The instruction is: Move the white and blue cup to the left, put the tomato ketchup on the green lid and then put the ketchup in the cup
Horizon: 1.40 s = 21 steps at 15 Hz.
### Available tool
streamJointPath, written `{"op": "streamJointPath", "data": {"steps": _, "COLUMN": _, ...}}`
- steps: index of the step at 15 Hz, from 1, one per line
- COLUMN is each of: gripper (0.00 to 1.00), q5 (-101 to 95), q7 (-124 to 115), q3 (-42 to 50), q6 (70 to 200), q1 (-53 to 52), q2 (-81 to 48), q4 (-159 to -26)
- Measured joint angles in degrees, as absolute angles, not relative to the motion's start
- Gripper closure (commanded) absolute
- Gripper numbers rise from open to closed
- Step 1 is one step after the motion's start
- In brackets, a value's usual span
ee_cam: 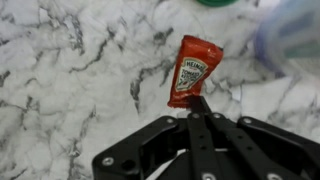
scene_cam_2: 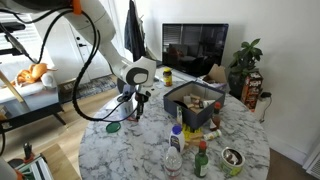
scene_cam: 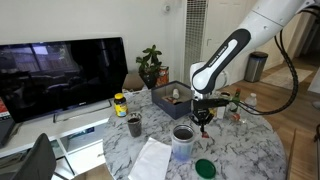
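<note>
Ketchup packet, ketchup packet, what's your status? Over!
Tool shut on ketchup packet, held above marble table. Not yet on green lid; white and blue cup near the lid. Nothing seen in the way.

Bottom centre: gripper (ee_cam: 198, 102) pinching lower edge of red ketchup sachet (ee_cam: 189, 66), upright over marble table (ee_cam: 70, 70). Upper right: blurred white and blue cup (ee_cam: 290, 40). Top edge: green lid (ee_cam: 215, 3).

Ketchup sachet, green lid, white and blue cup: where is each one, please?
ketchup sachet (ee_cam: 190, 68): wrist view, middle of its red front.
green lid (scene_cam: 205, 168): in an exterior view, middle of its top.
white and blue cup (scene_cam: 183, 148): in an exterior view, its pale blue side.
</note>
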<state>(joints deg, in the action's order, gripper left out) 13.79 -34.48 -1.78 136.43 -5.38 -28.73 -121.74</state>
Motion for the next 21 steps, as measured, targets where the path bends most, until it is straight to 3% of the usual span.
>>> {"op": "streamJointPath", "data": {"steps": 11, "gripper": 0.99, "q5": 24.7, "q7": -22.6, "q3": -10.8, "q6": 142.0, "q1": -7.4, "q2": -19.0, "q4": -138.0}}
{"op": "streamJointPath", "data": {"steps": 21, "gripper": 1.00, "q5": 25.4, "q7": -22.3, "q3": -11.3, "q6": 142.6, "q1": -9.4, "q2": -21.5, "q4": -137.1}}
